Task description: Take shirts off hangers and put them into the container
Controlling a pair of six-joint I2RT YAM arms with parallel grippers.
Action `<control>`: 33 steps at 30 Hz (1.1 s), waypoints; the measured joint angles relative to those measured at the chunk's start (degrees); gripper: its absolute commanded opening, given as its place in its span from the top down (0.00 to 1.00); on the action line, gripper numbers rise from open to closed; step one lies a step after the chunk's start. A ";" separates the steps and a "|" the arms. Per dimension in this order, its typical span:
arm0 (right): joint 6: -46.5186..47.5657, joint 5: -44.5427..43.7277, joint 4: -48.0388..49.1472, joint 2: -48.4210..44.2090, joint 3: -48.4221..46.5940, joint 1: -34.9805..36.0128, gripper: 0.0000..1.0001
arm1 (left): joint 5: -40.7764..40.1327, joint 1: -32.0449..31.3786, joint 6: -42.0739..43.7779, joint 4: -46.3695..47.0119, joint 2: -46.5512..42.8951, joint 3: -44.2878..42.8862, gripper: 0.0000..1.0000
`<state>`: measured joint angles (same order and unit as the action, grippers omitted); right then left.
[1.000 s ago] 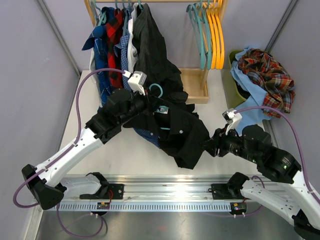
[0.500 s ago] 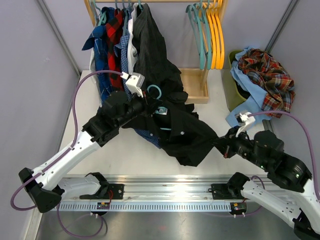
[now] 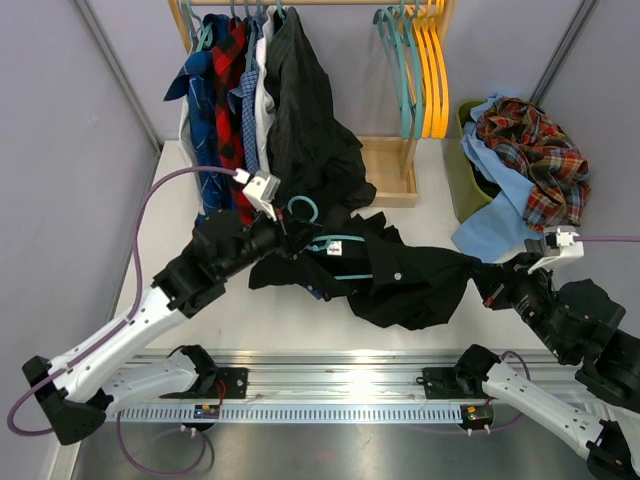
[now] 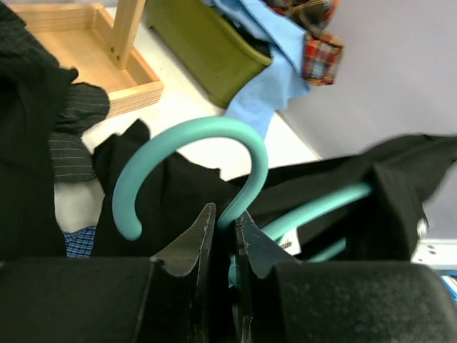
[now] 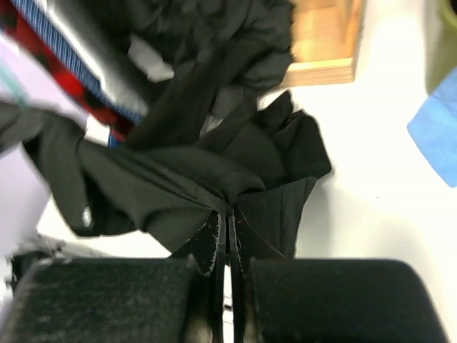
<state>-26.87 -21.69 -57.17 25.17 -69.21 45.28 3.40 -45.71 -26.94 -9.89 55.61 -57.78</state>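
The soft, limp black shirt lay stretched over the table between the left gripper, closed on the neck of the stiff hanger, and the right gripper, pinched shut on its cloth edge, judged the proper hold.

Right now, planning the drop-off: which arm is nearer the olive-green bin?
Right. The right arm, jaws shut on the black shirt, sits on the bin's near side; the left arm, gripping the teal hanger, is far left.
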 measured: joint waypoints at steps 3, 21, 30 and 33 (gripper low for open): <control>-3.91 -5.49 -0.24 -1.07 0.02 0.33 1.00 | 0.39 -0.11 -0.55 -0.92 -4.76 2.16 0.91; -7.69 -11.23 8.52 -1.66 9.53 0.42 1.00 | -7.80 1.38 -2.38 -16.70 -26.05 9.07 0.91; -6.08 9.81 29.07 25.22 23.34 -0.02 1.00 | -4.02 2.38 -7.45 -7.15 -24.74 10.01 0.90; -6.14 13.84 32.70 29.57 27.58 0.22 1.00 | -1.16 2.38 -10.71 1.60 -24.28 11.39 0.89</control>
<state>-33.01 -7.86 -24.47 54.74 -41.63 45.50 2.24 -43.33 -37.65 -8.29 31.33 -46.39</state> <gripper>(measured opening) 0.010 0.144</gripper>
